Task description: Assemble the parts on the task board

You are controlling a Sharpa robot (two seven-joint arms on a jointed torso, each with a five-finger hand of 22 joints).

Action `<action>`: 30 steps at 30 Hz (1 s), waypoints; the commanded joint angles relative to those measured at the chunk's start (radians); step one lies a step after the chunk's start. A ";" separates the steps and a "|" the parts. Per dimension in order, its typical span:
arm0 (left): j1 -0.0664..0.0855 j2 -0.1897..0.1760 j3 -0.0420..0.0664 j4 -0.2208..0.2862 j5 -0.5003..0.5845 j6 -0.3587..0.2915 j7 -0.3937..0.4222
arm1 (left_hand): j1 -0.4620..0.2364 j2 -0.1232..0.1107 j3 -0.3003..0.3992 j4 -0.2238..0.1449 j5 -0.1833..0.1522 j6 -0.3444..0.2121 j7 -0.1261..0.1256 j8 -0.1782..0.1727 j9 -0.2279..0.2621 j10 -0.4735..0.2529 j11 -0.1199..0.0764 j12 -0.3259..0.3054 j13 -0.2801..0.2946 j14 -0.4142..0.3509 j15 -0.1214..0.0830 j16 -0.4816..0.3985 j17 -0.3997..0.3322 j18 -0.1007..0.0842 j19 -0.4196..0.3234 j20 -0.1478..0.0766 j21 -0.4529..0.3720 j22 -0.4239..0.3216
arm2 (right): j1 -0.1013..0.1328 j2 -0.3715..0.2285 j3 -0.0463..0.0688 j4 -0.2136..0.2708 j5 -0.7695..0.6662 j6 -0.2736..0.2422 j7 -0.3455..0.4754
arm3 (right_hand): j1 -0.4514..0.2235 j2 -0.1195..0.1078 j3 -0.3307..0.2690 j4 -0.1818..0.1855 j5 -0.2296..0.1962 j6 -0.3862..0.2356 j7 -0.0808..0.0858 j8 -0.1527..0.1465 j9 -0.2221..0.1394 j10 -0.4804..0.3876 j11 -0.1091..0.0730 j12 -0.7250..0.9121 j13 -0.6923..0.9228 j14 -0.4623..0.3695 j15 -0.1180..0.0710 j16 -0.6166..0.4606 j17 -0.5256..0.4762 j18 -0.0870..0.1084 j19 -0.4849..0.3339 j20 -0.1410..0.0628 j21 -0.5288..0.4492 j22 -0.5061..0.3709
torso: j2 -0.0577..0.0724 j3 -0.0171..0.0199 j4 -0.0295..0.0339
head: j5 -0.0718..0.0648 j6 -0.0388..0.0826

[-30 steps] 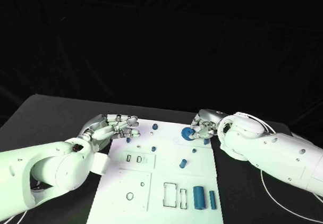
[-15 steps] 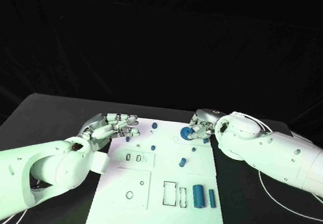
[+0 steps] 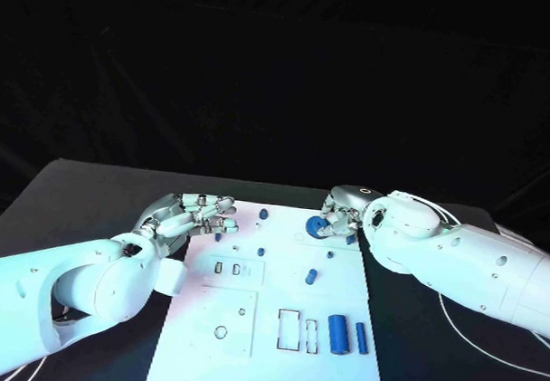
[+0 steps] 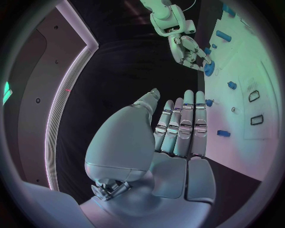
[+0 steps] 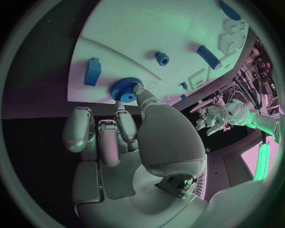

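- Since a second ago your right hand (image 3: 340, 217) has carried the blue gear (image 3: 316, 228) slightly to the left; the left hand hardly moved.
- You have the black table (image 3: 79, 192) carrying the white task board (image 3: 265, 362), a long plate marked with outlined slots and small holes.
- Your left hand (image 3: 194, 218) hovers at the board's left edge near its far corner, fingers stretched out side by side, holding nothing.
- Your right hand grips the gear near the board's far right corner, thumb and fingertips on it.
- You can see the gear (image 5: 124, 89) is a toothed disc with a raised hub.
- Near the board's right edge toward its near end lie a thick blue cylinder (image 3: 338, 329) and, just beside it, a thinner blue rod (image 3: 362, 338).
- Smaller blue pegs (image 3: 310, 277) stand scattered over the far half.
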 commanded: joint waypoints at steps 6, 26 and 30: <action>0.001 0.004 0.001 -0.001 0.002 0.024 -0.001 | -0.001 0.005 -0.002 -0.005 -0.005 -0.002 0.005 -0.003 0.000 -0.005 0.002 -0.005 0.000 -0.004 0.000 -0.006 0.002 0.001 -0.006 0.003 -0.005 -0.001 | -0.004 0.004 -0.002 0.012 -0.024 -0.061 -0.019 | 0.020 0.028 0.029 0.001 0.009 0.047 -0.014 0.026 0.017 0.035 -0.012 0.051 0.055 0.082 -0.007 0.015 0.127 -0.022 0.023 -0.007 0.022 0.036 | 0.000 -0.0004 0.0007 | 0.000 -0.003; 0.001 0.006 0.001 -0.012 0.003 0.028 -0.012 | 0.003 0.008 0.003 -0.011 -0.005 -0.004 0.005 -0.005 0.000 -0.007 0.002 -0.007 0.000 -0.004 0.000 -0.009 0.003 0.002 -0.006 0.003 -0.006 -0.002 | -0.005 0.047 -0.002 0.106 0.038 -0.172 -0.017 | 0.028 0.052 0.096 -0.016 -0.084 0.059 -0.020 0.027 0.031 0.049 -0.019 0.066 0.081 0.081 -0.014 0.015 0.126 -0.024 0.026 -0.017 0.030 0.047 | 0.000 -0.0012 0.0005 | 0.019 -0.008; 0.001 0.007 0.001 -0.012 0.003 0.028 -0.012 | 0.003 0.008 0.004 -0.012 -0.005 -0.004 0.005 -0.005 0.000 -0.007 0.002 -0.007 0.000 -0.004 0.000 -0.010 0.003 0.002 -0.006 0.003 -0.006 -0.002 | -0.005 0.068 -0.002 0.104 0.038 -0.160 -0.018 | 0.024 0.050 0.096 -0.016 -0.087 0.058 -0.020 0.026 0.032 0.049 -0.019 0.066 0.082 0.081 -0.014 0.015 0.126 -0.024 0.027 -0.016 0.031 0.049 | 0.001 -0.0012 -0.0002 | 0.022 -0.008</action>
